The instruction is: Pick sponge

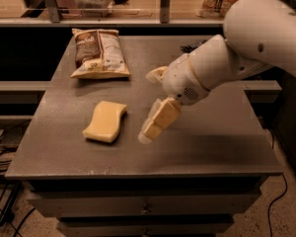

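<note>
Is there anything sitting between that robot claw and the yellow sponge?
No. In the camera view, only bare tabletop lies between the sponge and the gripper poised to its right in the picture.
</note>
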Motion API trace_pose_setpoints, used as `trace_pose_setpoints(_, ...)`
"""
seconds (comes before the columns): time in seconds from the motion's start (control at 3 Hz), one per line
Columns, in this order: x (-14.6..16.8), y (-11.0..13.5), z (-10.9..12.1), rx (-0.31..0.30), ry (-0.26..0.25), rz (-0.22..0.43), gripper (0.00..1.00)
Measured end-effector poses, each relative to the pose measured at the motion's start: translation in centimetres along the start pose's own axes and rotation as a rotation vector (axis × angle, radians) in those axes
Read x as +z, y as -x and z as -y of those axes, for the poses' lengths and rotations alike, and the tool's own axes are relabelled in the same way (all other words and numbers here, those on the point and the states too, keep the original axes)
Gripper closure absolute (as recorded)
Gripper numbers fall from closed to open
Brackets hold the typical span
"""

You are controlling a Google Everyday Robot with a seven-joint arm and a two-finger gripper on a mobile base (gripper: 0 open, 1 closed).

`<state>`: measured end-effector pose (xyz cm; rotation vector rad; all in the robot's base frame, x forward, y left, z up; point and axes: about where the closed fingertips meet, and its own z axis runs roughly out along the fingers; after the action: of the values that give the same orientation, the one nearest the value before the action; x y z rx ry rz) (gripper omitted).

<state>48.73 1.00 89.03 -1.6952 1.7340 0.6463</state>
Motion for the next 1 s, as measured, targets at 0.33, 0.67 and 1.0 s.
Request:
trace_pose_setpoints(0.33,3.8,1.1,-0.6,0.007,0.047,0.043,0.0)
trace_pose_setpoints(0.67,7.5,2.2,-1.3,0.04,0.084,0.082,0.0)
trace_pose_setpoints(1.0,10.0,3.2,-2.0,0.076,0.101,0.115,0.0)
